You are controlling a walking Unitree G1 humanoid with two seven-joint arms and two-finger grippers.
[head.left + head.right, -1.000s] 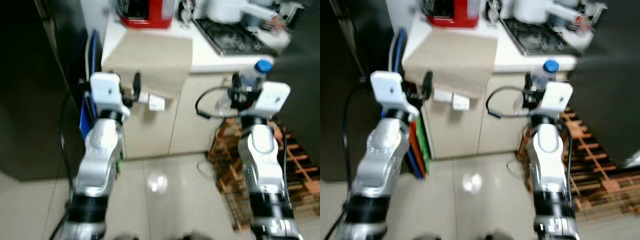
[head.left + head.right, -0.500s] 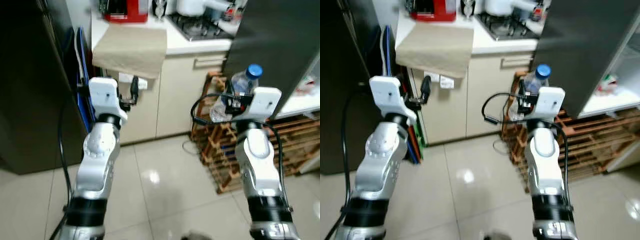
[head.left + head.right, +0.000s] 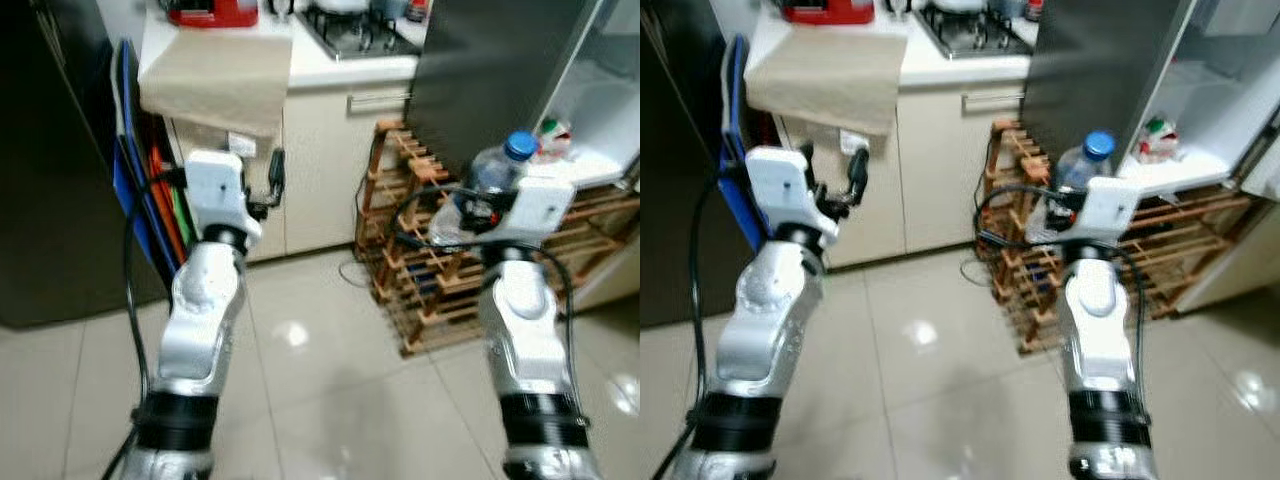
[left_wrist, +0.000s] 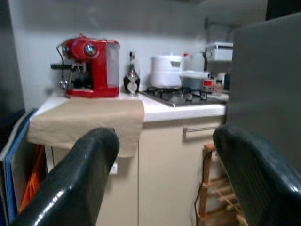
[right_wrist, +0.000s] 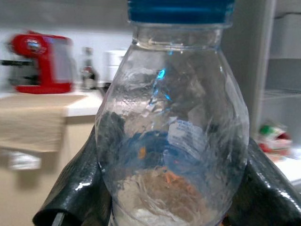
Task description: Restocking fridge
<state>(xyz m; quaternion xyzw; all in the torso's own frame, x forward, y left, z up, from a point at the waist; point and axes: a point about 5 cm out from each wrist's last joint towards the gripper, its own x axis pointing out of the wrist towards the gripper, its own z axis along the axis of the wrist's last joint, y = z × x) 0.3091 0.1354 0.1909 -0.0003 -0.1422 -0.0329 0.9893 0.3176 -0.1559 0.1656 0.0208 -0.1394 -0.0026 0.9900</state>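
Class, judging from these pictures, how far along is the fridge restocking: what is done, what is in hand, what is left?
Done: the fridge stands open, with something already on its white shelf. In hand: the right hand grips a bottle with a blue cap, upright, in front of the wooden rack. The left hand is open and holds nothing. Left: carrying the bottle to the shelf and setting it down.
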